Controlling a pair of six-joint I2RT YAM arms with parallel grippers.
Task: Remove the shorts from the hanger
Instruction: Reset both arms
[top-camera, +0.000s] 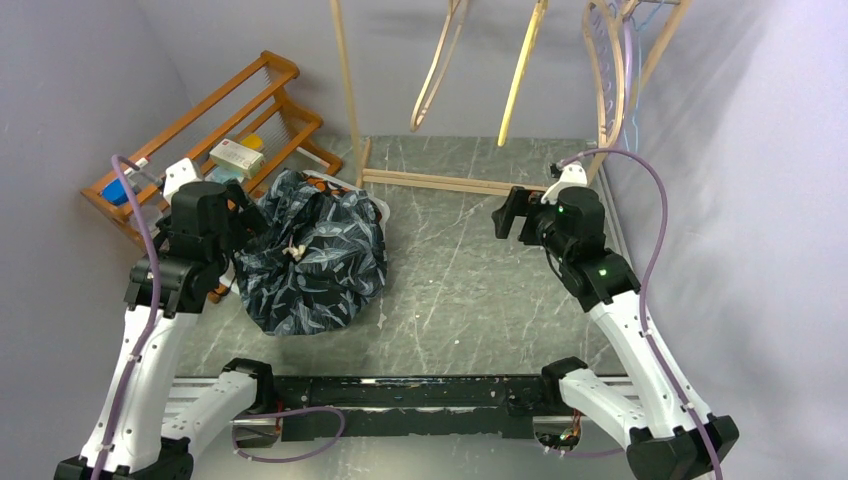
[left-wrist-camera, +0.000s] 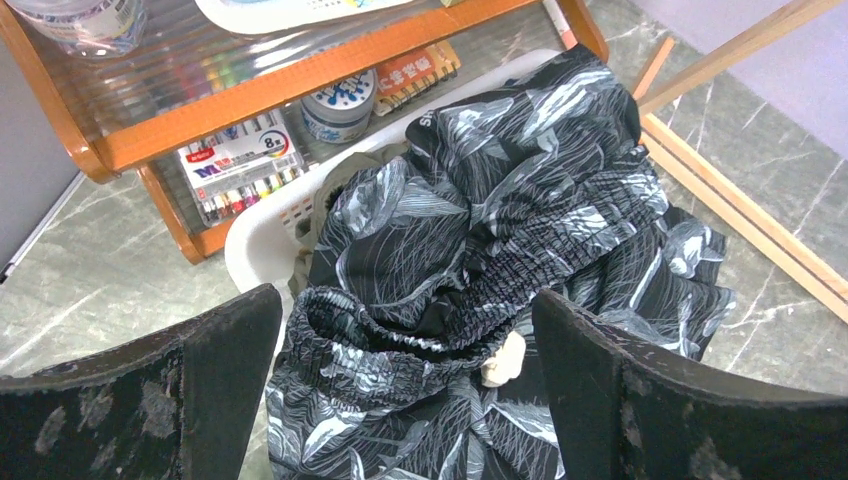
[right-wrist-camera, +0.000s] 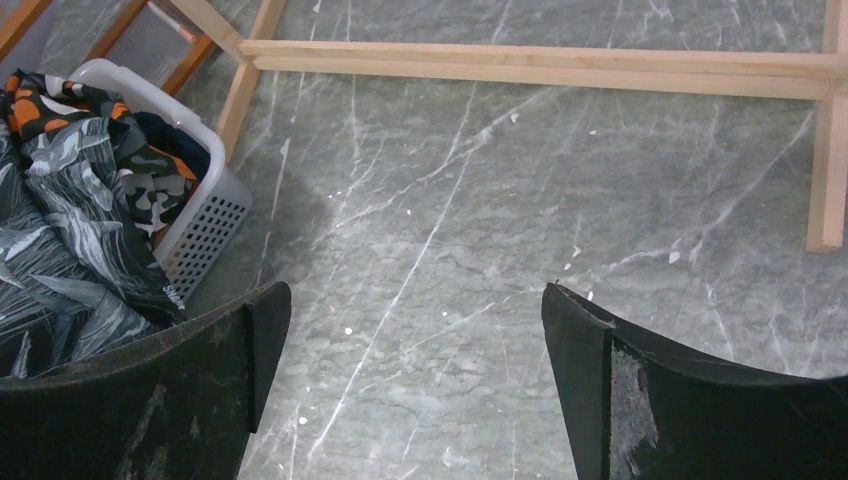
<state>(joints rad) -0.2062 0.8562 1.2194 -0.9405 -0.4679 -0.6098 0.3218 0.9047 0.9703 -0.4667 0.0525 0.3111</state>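
Broadly, a grey marbled table (top-camera: 470, 290) carries everything. At its far edge stands a pale wooden rack (top-camera: 440, 181), with wooden hangers (top-camera: 437, 70) dangling above it. At the far left sits an orange-brown slatted shelf (top-camera: 215, 120) holding marker boxes and jars. Just beside it, a white perforated laundry basket (right-wrist-camera: 205, 225) is heaped with shorts. The dark leaf-print shorts (top-camera: 310, 260) lie on top, draping over the rim. The orange-black-white camouflage shorts (right-wrist-camera: 130, 165) show beneath them toward the basket's far end. The left gripper (left-wrist-camera: 408, 345) hovers over the leaf-print pair's elastic waistband, both fingers spread wide and grasping nothing. The right gripper (right-wrist-camera: 415, 345) hangs over bare table, well apart from the basket, its fingers likewise released. 1 cream drawstring tip (left-wrist-camera: 500, 362) pokes out at the waistband.
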